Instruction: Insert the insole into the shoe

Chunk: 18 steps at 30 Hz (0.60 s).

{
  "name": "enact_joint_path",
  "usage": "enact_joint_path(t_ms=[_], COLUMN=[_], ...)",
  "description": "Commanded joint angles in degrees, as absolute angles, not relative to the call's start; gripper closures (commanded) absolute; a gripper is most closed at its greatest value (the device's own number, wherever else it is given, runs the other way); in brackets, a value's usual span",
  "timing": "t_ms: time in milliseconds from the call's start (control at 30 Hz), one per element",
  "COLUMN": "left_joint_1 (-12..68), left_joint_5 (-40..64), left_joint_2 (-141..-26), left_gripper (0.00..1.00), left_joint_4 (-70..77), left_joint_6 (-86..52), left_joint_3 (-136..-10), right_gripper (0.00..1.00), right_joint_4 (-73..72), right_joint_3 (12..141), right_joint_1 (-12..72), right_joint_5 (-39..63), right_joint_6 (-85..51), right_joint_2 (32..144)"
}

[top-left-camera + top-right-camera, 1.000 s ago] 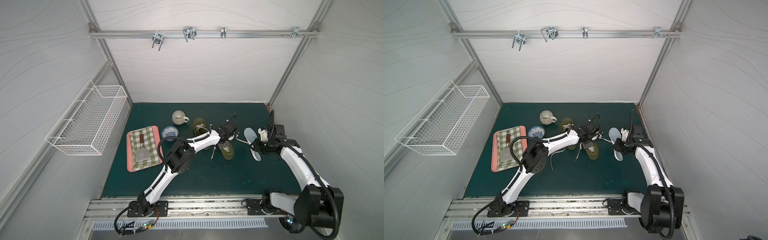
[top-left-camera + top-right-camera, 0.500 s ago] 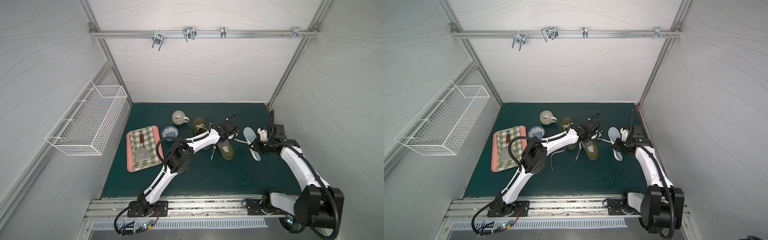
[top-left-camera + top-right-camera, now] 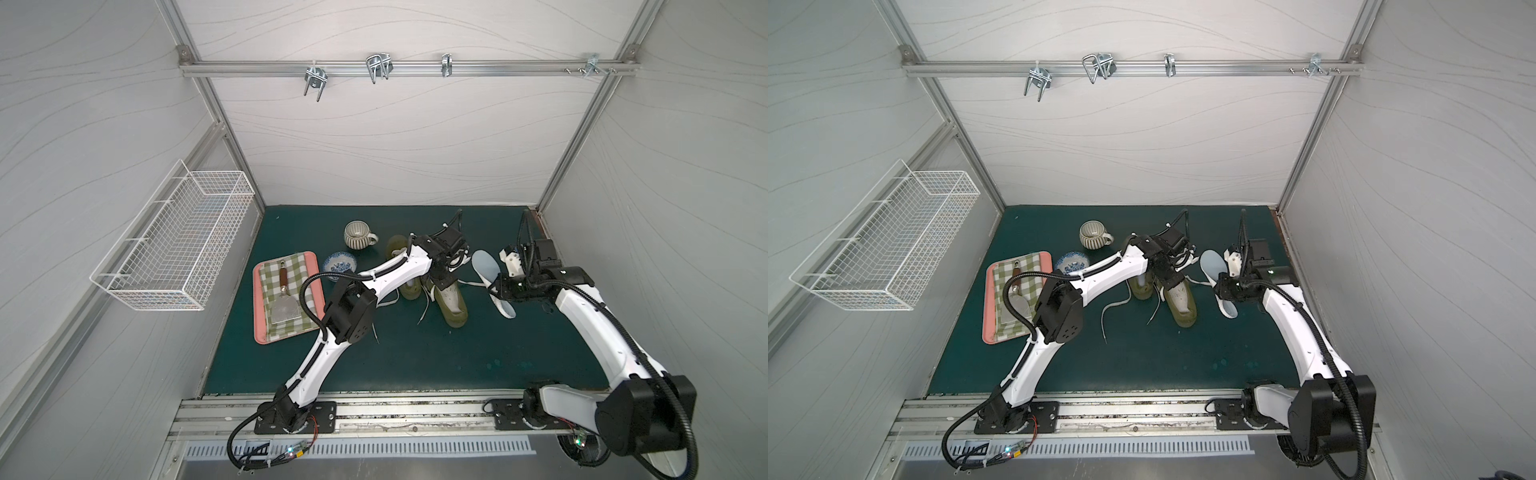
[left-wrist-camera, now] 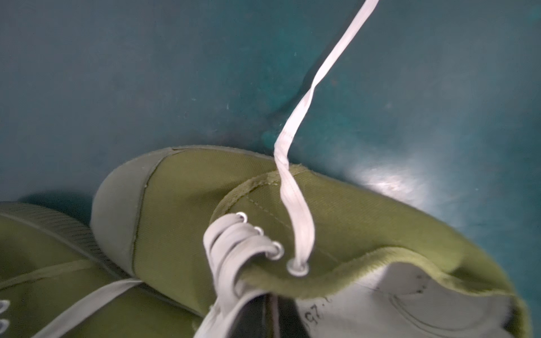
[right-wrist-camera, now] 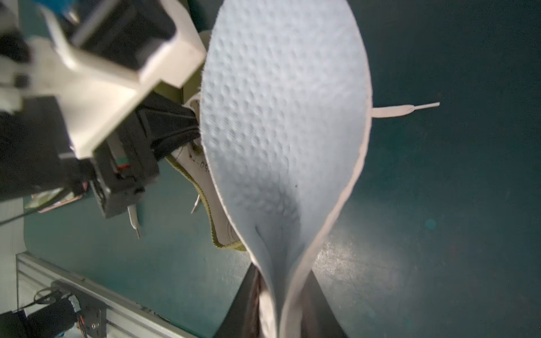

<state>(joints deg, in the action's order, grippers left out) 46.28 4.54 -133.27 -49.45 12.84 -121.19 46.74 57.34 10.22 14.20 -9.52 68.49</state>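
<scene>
An olive canvas shoe [image 3: 451, 305] [image 3: 1181, 305] lies on the green mat, toe toward the back, white laces loose. My left gripper [image 3: 442, 284] [image 4: 270, 319] reaches down into its opening and is shut on the tongue by the top eyelets of the shoe [image 4: 181, 210]. The pale blue insole [image 3: 486, 266] [image 5: 281, 117] hangs just right of the shoe, pinched and folded near its middle. My right gripper [image 3: 498, 289] [image 5: 278, 307] is shut on it. In the right wrist view the insole hides most of the shoe [image 5: 210, 181].
A second olive shoe [image 3: 409, 289] lies against the first on its left. Behind stand a ribbed mug [image 3: 357, 235] and a blue patterned bowl [image 3: 340, 262]. A pink tray [image 3: 257, 316] with checked cloth and spatula lies left. A wire basket [image 3: 178, 237] hangs on the left wall.
My left gripper's jaws have closed on the shoe's tongue. The right arm holds the insole in nearly the same place.
</scene>
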Motion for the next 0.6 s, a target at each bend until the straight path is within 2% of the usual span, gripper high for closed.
enact_joint_path(t_ms=[0,400,567], left_joint_1=[44.5,40.5,40.5], left_joint_5=[13.6,20.5,20.9], left_joint_2=[-128.8,-125.2,-125.5], left_gripper=[1.0,1.0,1.0], left_joint_4=[-45.0,-38.9,-36.1], left_joint_6=[7.2,-0.5,-3.3], left_joint_3=[-120.7,-115.7,-115.6], right_gripper=[0.77,0.77,0.78], right_joint_4=[52.1,60.5,66.0], right_joint_3=[57.7,65.2,68.8], right_joint_1=[13.2,16.4,21.7], right_joint_5=[13.6,15.3,11.6], right_joint_6=[-10.5,-8.4,-6.7], right_joint_2=[67.6,72.6,76.0])
